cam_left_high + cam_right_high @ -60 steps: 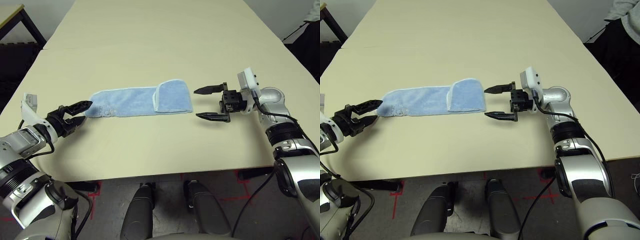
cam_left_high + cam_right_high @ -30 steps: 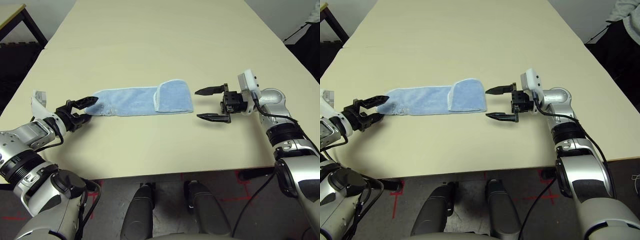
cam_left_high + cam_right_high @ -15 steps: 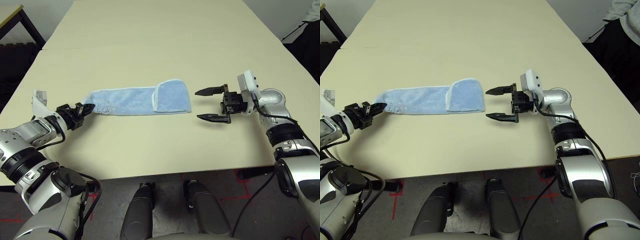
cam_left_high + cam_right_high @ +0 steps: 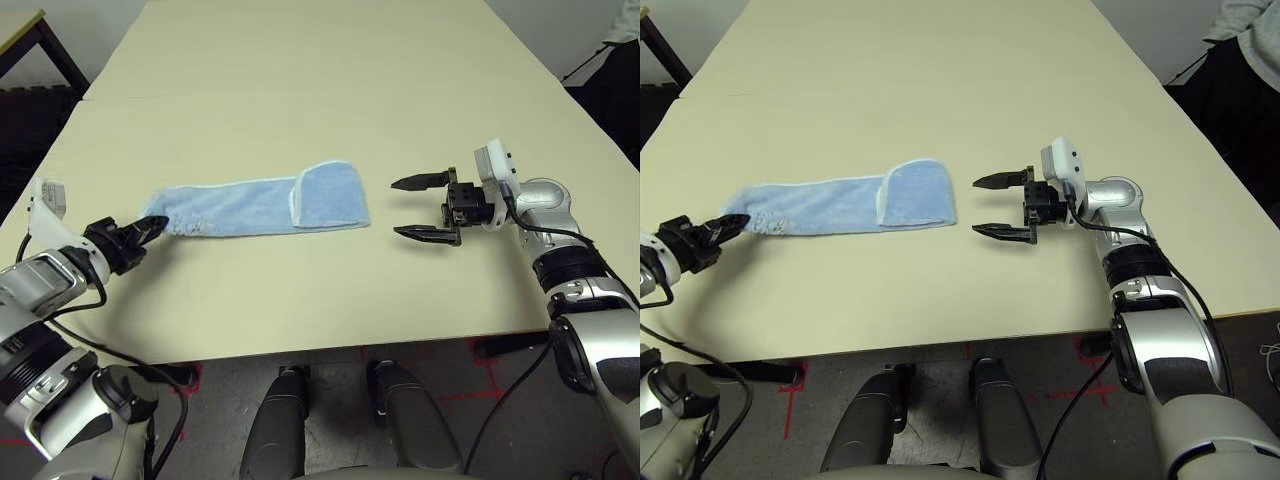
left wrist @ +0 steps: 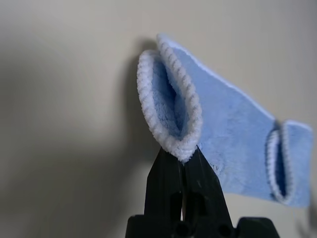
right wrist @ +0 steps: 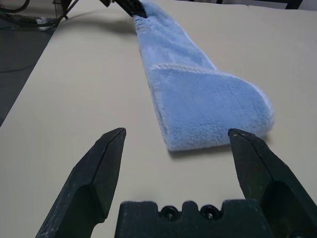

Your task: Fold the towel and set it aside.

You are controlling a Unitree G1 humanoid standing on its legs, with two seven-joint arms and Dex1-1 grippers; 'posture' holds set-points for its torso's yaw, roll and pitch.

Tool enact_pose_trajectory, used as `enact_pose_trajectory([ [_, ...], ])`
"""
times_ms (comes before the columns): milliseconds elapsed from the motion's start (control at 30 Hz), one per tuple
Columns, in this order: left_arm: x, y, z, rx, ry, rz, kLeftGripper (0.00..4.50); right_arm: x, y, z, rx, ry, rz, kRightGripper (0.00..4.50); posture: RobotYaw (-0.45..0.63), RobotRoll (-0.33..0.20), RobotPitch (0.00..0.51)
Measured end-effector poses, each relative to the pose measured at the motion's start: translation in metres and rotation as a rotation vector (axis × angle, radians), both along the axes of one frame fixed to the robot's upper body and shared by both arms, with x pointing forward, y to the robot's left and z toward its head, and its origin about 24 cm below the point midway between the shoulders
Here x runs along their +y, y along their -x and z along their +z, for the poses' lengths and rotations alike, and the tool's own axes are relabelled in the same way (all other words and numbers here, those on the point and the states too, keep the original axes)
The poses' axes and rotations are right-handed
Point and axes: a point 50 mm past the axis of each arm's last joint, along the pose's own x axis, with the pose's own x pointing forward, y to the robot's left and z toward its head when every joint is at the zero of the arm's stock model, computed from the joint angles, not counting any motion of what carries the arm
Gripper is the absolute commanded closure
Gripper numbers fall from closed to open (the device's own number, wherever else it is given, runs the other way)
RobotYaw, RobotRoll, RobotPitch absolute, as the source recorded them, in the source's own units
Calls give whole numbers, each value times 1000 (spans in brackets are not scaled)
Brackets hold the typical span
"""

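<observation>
A pale tabletop (image 4: 300,300) spreads before me. On it the blue towel (image 4: 240,207) lies as a long strip, its right end folded over. My left gripper (image 4: 160,225) is closed on its left end; my right gripper (image 4: 410,208) stands wide apart, empty, near the folded end.

Both eye views looked forward and down from the head, farther off, sharing the counter (image 4: 300,300) between end effectors. Wrist views sat close behind each end effector, facing along its fingers; all shared the towel (image 4: 240,208).
</observation>
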Motion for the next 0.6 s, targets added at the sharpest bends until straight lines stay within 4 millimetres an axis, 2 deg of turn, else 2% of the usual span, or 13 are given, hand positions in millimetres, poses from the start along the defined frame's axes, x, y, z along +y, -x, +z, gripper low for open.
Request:
enact_pose_trajectory([
  [167, 6, -5, 1, -9, -121, 30, 4439, 1, -1, 3, -5, -1, 0, 0, 54, 0, 179],
  [367, 2, -15, 7, -42, -160, -4, 4439, 1, -1, 3, -4, -1, -2, 0, 52, 0, 175],
  [533, -16, -32, 30, -136, -176, -90, 4439, 0, -2, 1, 26, -9, -18, 0, 55, 0, 173],
  [600, -33, -40, 46, -198, -186, -165, 4439, -2, -4, -2, 49, -11, -39, 0, 56, 0, 171],
])
